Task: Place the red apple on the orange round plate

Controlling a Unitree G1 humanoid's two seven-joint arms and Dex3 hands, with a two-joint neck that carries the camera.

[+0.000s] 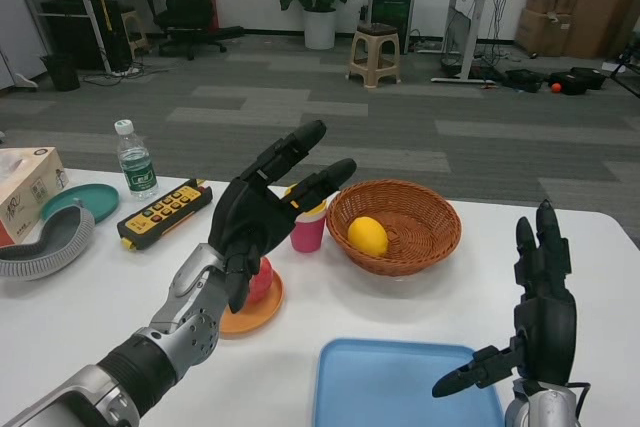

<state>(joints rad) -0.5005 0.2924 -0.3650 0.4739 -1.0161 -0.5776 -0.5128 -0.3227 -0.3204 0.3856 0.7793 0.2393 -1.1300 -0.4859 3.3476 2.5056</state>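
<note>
The red apple (264,281) sits on the orange round plate (262,315) on the white table, mostly hidden behind my left hand. My left hand (265,212) hovers above and in front of the apple, fingers spread and stretched toward the right, holding nothing. My right hand (540,317) waits upright at the lower right with fingers apart and nothing in it, next to the blue tray.
A blue tray (400,387) lies at the front. A wicker basket (395,227) holds a yellow lemon (368,235). Stacked yellow and pink cups (308,227) stand behind the plate. A remote (165,213), water bottle (134,159), green dish (82,199), grey curved object (45,242) and tissue box (25,185) lie left.
</note>
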